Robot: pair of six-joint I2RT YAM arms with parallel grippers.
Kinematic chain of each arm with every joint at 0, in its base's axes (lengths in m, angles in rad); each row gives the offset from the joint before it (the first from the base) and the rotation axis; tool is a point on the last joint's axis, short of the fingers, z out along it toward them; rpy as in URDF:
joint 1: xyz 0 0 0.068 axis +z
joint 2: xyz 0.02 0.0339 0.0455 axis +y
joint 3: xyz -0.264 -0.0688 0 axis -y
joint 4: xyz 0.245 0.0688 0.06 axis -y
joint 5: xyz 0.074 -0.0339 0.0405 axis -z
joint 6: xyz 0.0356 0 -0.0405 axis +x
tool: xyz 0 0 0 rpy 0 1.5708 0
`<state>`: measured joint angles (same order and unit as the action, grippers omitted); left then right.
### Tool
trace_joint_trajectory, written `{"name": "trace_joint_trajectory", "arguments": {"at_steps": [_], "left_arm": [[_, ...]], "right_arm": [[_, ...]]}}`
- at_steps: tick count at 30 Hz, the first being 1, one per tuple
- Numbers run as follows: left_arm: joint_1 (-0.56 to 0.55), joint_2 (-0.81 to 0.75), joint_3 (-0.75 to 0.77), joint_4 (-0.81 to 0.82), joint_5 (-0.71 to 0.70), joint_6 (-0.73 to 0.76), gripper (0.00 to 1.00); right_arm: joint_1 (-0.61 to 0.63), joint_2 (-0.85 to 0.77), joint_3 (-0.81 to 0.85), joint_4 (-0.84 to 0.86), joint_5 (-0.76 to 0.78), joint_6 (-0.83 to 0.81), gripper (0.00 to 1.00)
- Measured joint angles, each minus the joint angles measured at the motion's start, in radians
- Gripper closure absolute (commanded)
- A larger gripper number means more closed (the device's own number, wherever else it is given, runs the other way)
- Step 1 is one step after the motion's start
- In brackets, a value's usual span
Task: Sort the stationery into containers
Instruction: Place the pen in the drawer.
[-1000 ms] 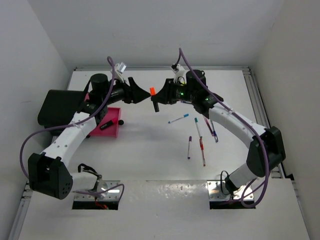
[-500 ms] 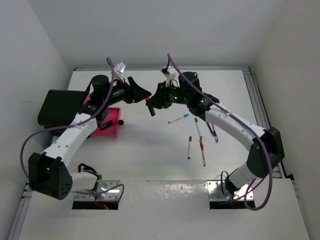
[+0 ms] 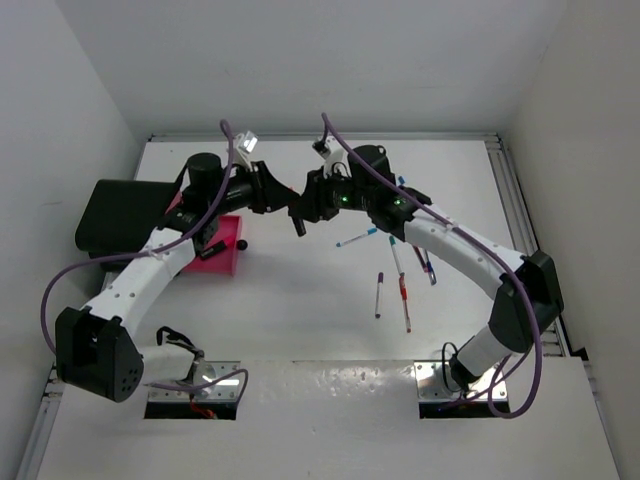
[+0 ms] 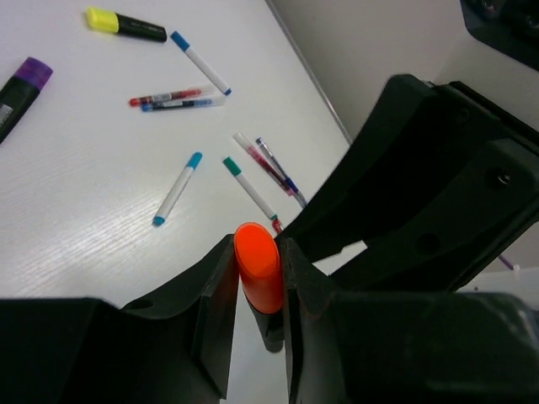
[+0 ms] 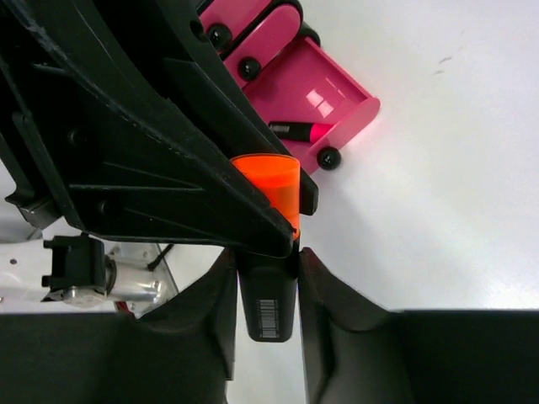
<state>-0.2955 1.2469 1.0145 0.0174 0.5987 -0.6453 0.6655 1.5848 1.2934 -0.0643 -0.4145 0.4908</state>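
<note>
An orange-capped highlighter (image 4: 259,269) with a black body (image 5: 268,303) hangs in the air between both arms, above the table's back left. My left gripper (image 4: 257,244) (image 3: 284,196) is shut on its orange cap. My right gripper (image 5: 267,257) (image 3: 301,212) is shut on its black body. The pink tray (image 3: 226,262) (image 5: 337,97) lies below and left, with a pink-capped highlighter (image 5: 296,131) in it. The black box (image 3: 115,215) stands left of the tray. Thin pens (image 3: 357,237) (image 3: 379,295) (image 3: 403,298) lie on the table at right.
In the left wrist view a yellow highlighter (image 4: 126,25), a purple one (image 4: 21,84) and several pens (image 4: 177,189) (image 4: 200,63) lie scattered on the white table. White walls close the back and both sides.
The two grippers have come together and shifted left. My left gripper has closed on the orange cap, while the right one kept its hold on the body.
</note>
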Motion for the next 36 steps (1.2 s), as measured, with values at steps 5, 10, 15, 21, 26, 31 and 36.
{"name": "trace_joint_trajectory", "arguments": {"at_steps": [5, 10, 15, 21, 26, 31, 36], "left_arm": [[0.015, 0.002, 0.060, -0.192, -0.003, 0.184, 0.99], [0.074, 0.042, 0.213, -0.490, -0.047, 0.537, 1.00], [0.113, 0.116, 0.322, -0.721, -0.147, 0.946, 0.99], [0.179, 0.197, 0.252, -0.858, -0.246, 1.275, 0.99], [0.233, 0.258, 0.205, -0.852, -0.278, 1.410, 1.00], [0.270, 0.306, 0.206, -0.758, -0.275, 1.455, 1.00], [0.330, 0.364, 0.205, -0.663, -0.234, 1.448, 1.00]], "right_arm": [[0.000, -0.005, 0.005, -0.021, -0.005, -0.033, 0.37], [-0.069, -0.055, -0.010, -0.069, -0.011, -0.077, 0.35], [-0.194, -0.120, -0.055, -0.117, -0.014, -0.115, 0.35], [-0.262, -0.127, -0.109, -0.148, -0.031, -0.133, 0.35], [-0.277, -0.127, -0.164, -0.164, -0.043, -0.137, 0.35], [-0.285, -0.127, -0.169, -0.169, -0.051, -0.145, 0.35], [-0.297, -0.128, -0.169, -0.170, -0.058, -0.148, 0.34]]}}
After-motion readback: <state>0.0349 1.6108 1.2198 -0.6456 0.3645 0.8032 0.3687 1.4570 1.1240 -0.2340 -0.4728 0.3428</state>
